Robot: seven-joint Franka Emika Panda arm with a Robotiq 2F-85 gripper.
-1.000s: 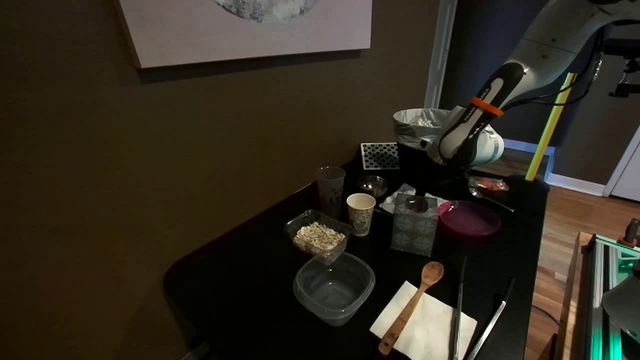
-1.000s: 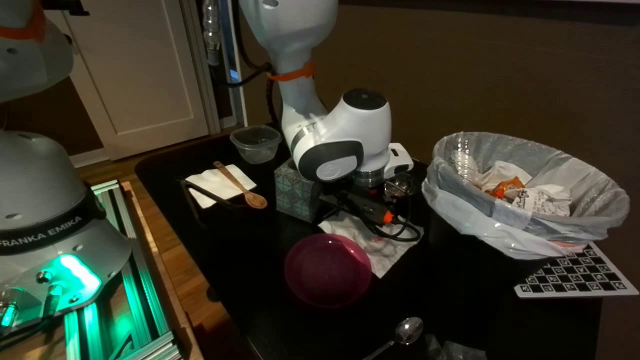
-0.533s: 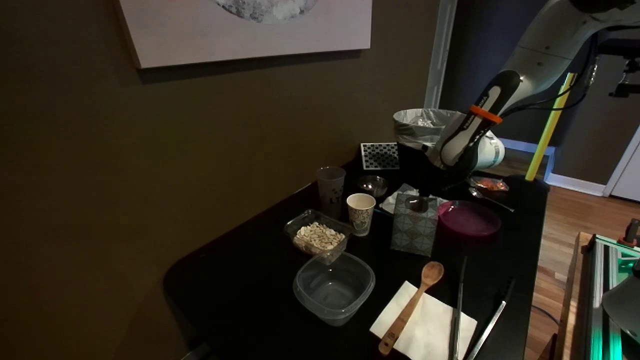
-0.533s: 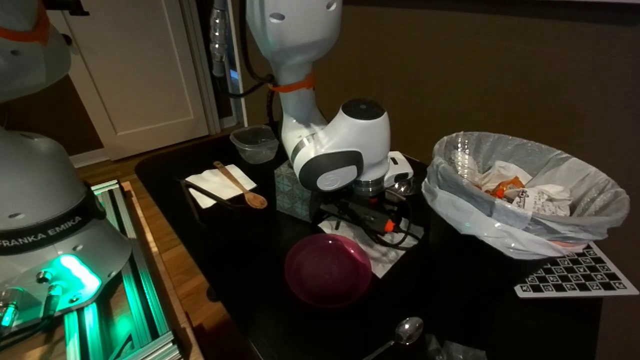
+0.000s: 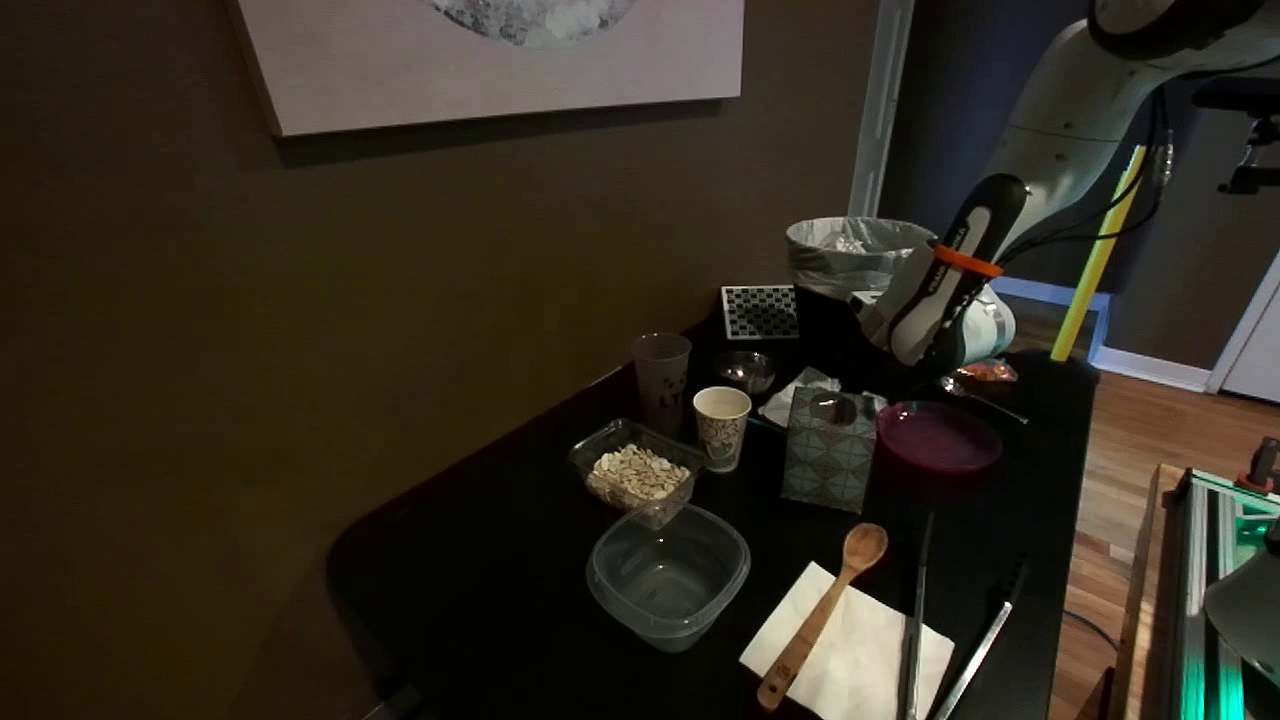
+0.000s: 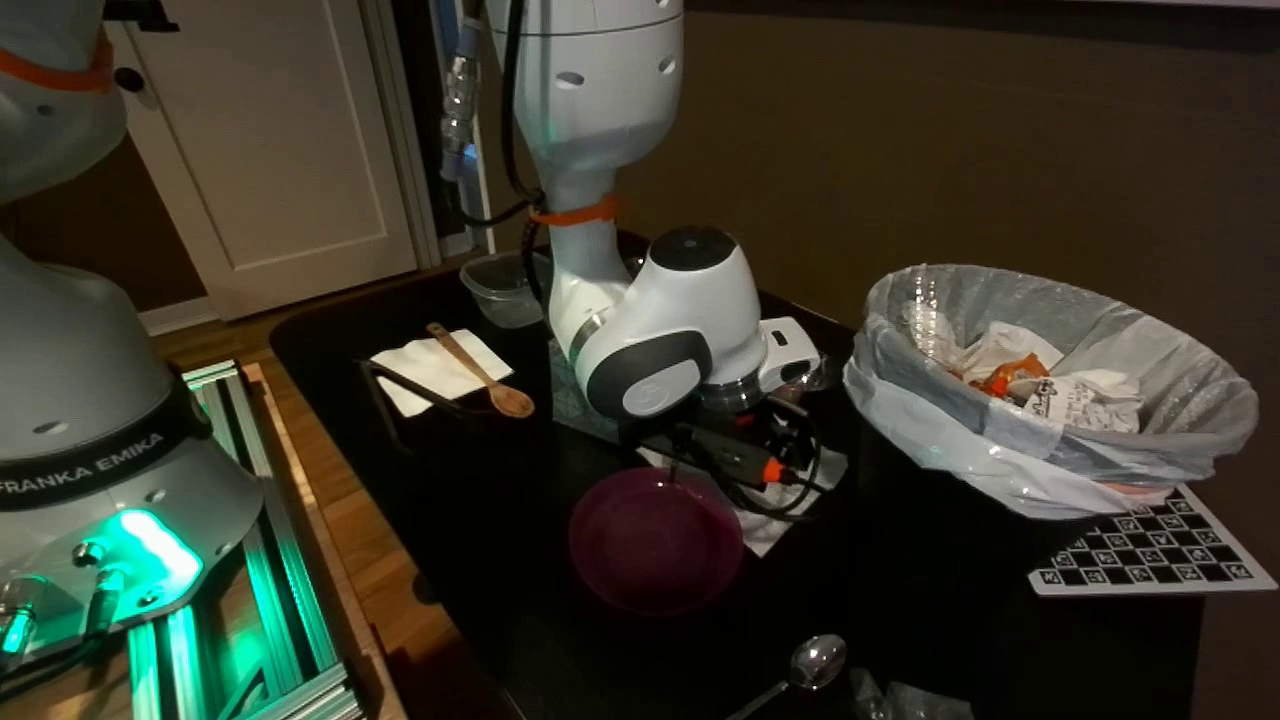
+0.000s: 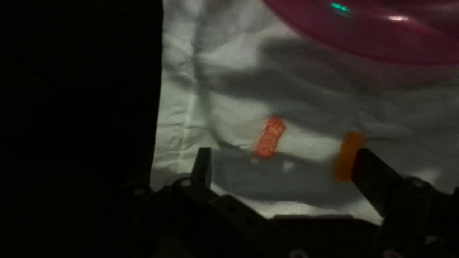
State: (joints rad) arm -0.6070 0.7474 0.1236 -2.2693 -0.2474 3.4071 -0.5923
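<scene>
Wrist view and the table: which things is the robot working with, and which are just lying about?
Probably part of the job, nearest the open gripper:
red piece
orange piece
white paper under them
pink plate, perhaps

Seemingly just lying about:
wooden spoon
tongs
patterned box
paper cup
metal spoon

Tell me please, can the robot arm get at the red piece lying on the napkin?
Probably yes: the end effector is open and nothing covers the red piece, though an orange piece by one finger may interfere.
</scene>
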